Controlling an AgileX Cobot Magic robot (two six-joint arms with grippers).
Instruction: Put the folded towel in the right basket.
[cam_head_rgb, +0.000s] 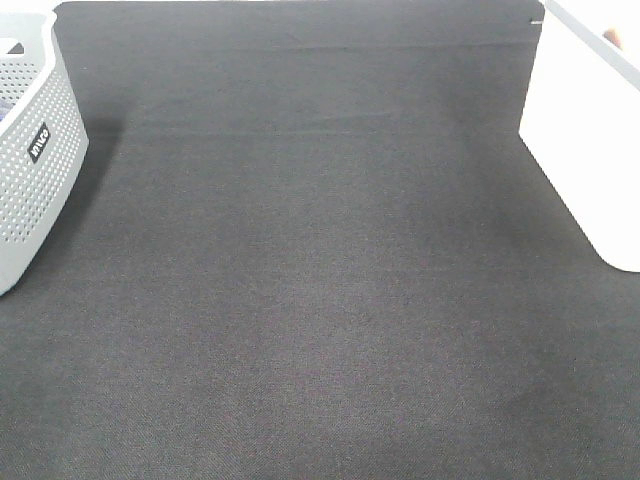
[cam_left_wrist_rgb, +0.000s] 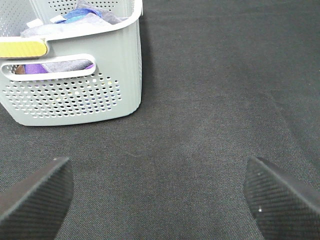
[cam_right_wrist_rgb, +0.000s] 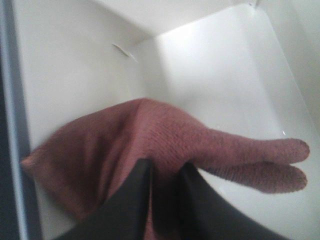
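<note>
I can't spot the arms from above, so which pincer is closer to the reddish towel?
Right. The right pincer grips the towel inside the white basket; the left pincer hangs open above the dark mat near the grey basket.

Bright, even light makes the white basket (cam_right_wrist_rgb: 210, 65) glow and wash out, the towel (cam_right_wrist_rgb: 125, 145) looks blurry up close, and the grey basket (cam_head_rgb: 30, 190) drops a soft shadow on the mat (cam_head_rgb: 320, 300).

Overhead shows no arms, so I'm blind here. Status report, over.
Right claw shut on red towel, inside white basket. Left claw open over mat, beside grey basket. Nothing blocking.
</note>
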